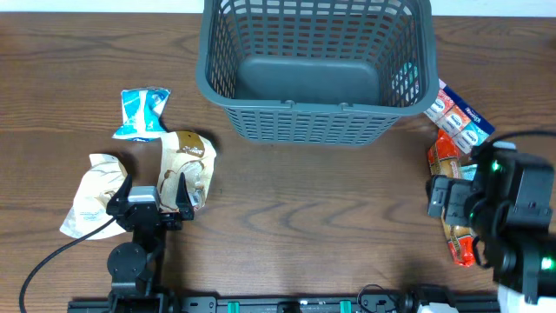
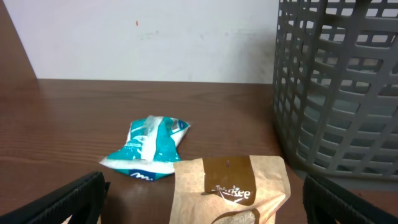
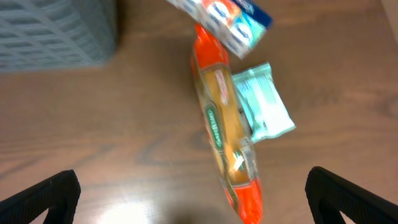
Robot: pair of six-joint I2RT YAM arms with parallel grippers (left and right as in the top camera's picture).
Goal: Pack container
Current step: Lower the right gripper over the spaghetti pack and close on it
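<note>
Container (image 1: 304, 126) sits upright at far edge of tabletop, mid-width, mouth up, nothing in it as far as seen. Prob central so both arms can reach it. Snacks lie loose on either side, none packed yet.

Left gripper (image 1: 153, 193), near front-left corner, hangs w/ jaws spread wide, holding nothing. Brown pkt (image 1: 187, 161) lies btw its fingers in left wrist view, so prob the first pick. Teal pkt (image 1: 143, 113) lies just beyond it; cream pkt (image 1: 91, 196) is at the gripper's other side, toward left edge.

Right gripper (image 3: 196, 202), by right edge, is also fully released and empty, over orange pkt (image 3: 227, 130). Blue box (image 3: 224, 12) and mint pkt (image 3: 264, 102) touch or overlap that pkt.

Hard to see:
- Container's far rim is cut off at top of overhead.
- Right arm covers mint pkt and part of orange pkt there.
- Wrist views show fingertips only.
- Right wrist view is blurred, print unreadable.
- Brown pkt's lower end is cut off in left wrist view.
</note>
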